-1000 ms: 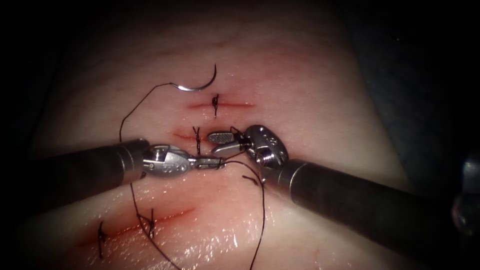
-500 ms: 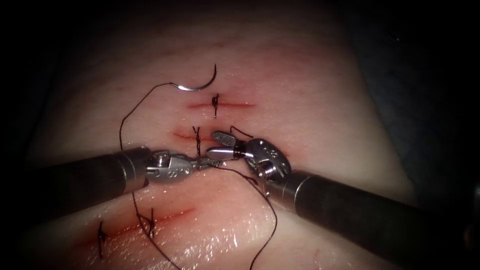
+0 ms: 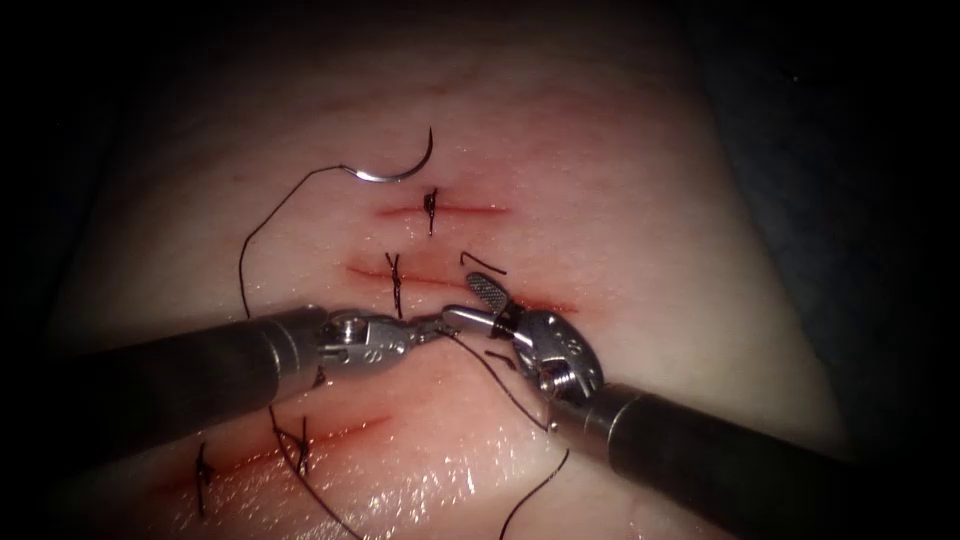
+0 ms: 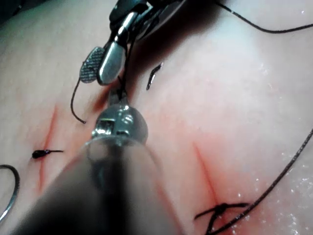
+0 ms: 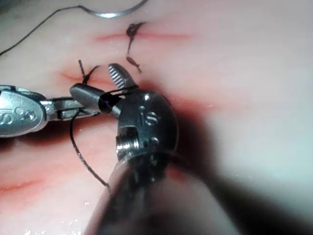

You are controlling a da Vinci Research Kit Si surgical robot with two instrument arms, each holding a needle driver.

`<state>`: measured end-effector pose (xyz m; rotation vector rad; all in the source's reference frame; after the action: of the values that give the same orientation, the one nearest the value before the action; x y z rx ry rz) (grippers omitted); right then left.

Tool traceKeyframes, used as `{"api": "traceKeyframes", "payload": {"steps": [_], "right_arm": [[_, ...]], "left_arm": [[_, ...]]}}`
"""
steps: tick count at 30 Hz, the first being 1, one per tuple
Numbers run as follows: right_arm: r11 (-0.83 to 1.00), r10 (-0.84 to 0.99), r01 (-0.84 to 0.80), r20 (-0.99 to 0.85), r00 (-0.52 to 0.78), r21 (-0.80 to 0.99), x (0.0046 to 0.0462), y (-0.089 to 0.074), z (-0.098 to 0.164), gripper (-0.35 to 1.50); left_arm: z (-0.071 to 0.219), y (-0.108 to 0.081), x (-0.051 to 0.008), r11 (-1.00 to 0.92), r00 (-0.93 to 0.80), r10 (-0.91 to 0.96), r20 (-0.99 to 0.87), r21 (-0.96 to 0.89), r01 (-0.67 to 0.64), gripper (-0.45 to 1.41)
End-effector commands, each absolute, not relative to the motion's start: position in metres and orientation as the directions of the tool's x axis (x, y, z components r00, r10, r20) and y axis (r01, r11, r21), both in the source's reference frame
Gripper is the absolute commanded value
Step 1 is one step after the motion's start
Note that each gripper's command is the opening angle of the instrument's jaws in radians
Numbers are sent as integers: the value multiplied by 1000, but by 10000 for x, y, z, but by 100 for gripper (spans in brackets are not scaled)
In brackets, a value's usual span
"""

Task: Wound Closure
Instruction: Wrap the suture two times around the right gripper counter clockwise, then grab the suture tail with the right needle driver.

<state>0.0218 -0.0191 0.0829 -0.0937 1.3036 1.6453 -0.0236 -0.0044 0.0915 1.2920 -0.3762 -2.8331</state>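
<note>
Shifted down and to the right since a second ago: right tool (image 3: 478, 303), now lower beside the middle cut (image 3: 455, 281), jaws spread apart, holding nothing, with thread (image 3: 500, 375) draped around them. Moved slightly right as well: left tool (image 3: 432, 326), jaws together and clamped on the thread just below the middle cut, tip almost touching the right tool's lower jaw.

Lying free on the tissue (image 3: 620, 200) in the upper left of the endoscope frame, well apart from both tools: curved needle (image 3: 398, 170), not in the tissue, above and left of the upper cut (image 3: 440, 210). Trailing from its blunt end, looping down the left side behind the left shaft, then running to the bottom edge of the frame: the same thread. Resting loose just above the right tool's upper jaw: short cut end of thread (image 3: 482, 262).

Seen in the right wrist view: right tool (image 5: 100, 90) spread wide, left tool's closed tip (image 5: 66, 108) beside it, needle (image 5: 115, 11) beyond the stitched upper cut (image 5: 142, 35). Seen in the left wrist view: left tool (image 4: 117, 98) gripping the thread.
</note>
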Motion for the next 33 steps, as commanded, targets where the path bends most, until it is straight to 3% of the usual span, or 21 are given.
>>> {"api": "traceKeyframes", "payload": {"steps": [1, 8, 24, 26, 28, 30, 33], "right_arm": [[39, 631, -700, -561, -537, 713, 213, -193, 836, 101], [-78, 641, -652, -463, -612, 754, 187, -198, 852, 93], [-62, 654, -620, -438, -617, 782, 221, -173, 863, 99], [-55, 656, -616, -437, -615, 786, 229, -173, 863, 91], [-55, 656, -613, -435, -617, 788, 237, -175, 864, 51], [-60, 670, -626, -434, -603, 778, 241, -179, 864, -35], [-100, 714, -632, -386, -584, 769, 247, -181, 866, -35]], "left_arm": [[920, -37, -247, -971, -657, -109, -746, 222, -90, -45], [921, -31, -265, -973, -661, -127, -740, 222, -61, -45], [926, -7, -272, -977, -660, -130, -740, 210, -44, -45], [926, -8, -272, -977, -661, -131, -739, 209, -41, -45], [927, -9, -271, -977, -662, -132, -737, 209, -38, -45], [927, -10, -270, -977, -663, -133, -736, 209, -35, -45], [926, -10, -268, -978, -663, -135, -736, 208, -31, -45]]}}
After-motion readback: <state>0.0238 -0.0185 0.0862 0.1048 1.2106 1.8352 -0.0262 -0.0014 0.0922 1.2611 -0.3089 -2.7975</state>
